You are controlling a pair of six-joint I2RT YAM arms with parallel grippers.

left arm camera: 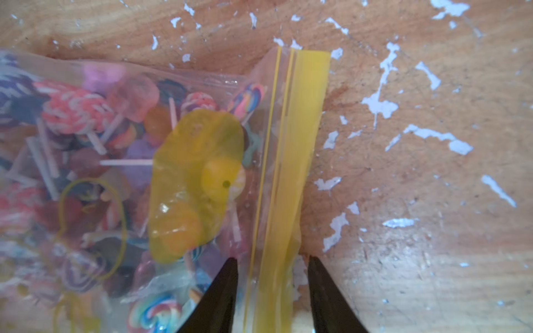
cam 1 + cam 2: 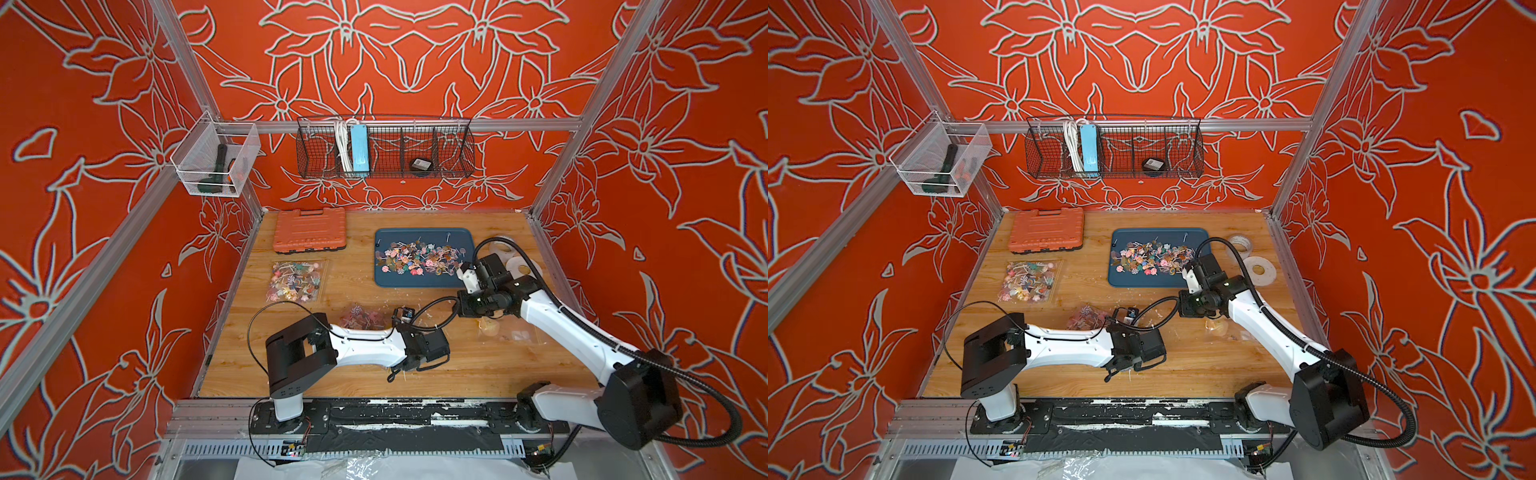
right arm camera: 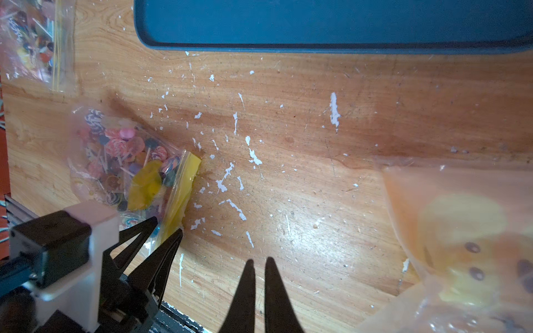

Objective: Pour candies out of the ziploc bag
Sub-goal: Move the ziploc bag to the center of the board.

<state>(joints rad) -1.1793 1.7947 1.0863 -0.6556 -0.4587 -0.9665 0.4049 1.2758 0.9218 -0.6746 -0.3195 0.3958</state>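
A clear ziploc bag (image 2: 361, 318) (image 1: 121, 95) full of candies (image 1: 78, 111) lies flat on the wooden table, partly under my left forearm. Its yellow zip strip (image 1: 291, 144) looks sealed. My left gripper (image 1: 271, 259) (image 3: 168, 225) is open, one finger on each side of that strip near a corner. My right gripper (image 3: 259, 259) is shut on nothing and hovers over bare wood in front of the dark blue tray (image 2: 424, 280) (image 3: 317, 23). Loose candies (image 2: 415, 257) lie spread on the tray.
Another full candy bag (image 2: 296, 281) (image 3: 28, 37) lies at the left. A limp clear bag (image 2: 498, 330) (image 3: 461, 230) with yellowish pieces lies under my right arm. An orange tool case (image 2: 309, 230) sits at the back left, and tape rolls (image 2: 521, 266) lie right of the tray.
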